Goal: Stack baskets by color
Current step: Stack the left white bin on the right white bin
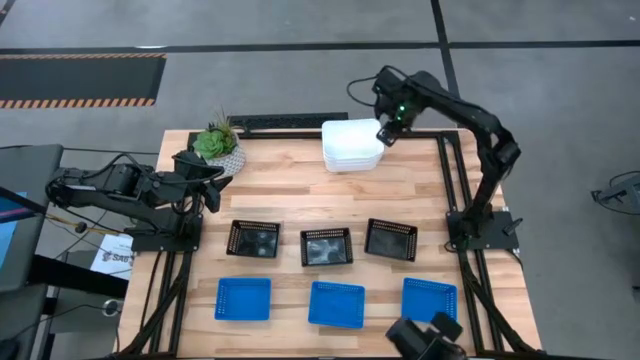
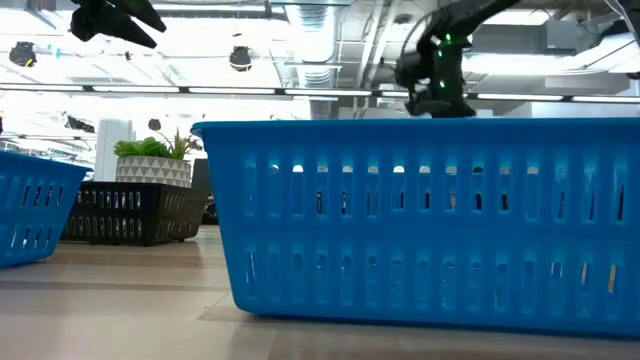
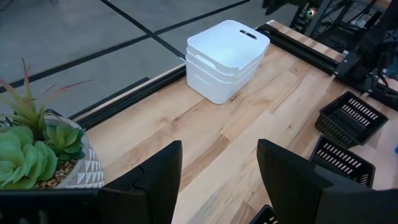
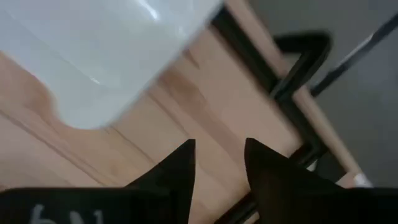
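R pincer (image 1: 388,133) hangs released, holding nothing, just beside white stack's (image 1: 351,145) right edge; black baskets (image 1: 327,246) lie nearer worktop's front; L pincer (image 1: 212,188) released by plant

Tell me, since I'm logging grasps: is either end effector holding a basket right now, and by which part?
Nothing is held. The right end effector hovers open beside the white basket stack; the left end effector is open and empty near the potted plant.

Grey floor (image 1: 250,30) crossed by dark seams, a black-and-orange hazard strip (image 1: 80,78) along one side. Overhead, white ducting (image 2: 330,40) and what may be round lamps (image 2: 240,58).
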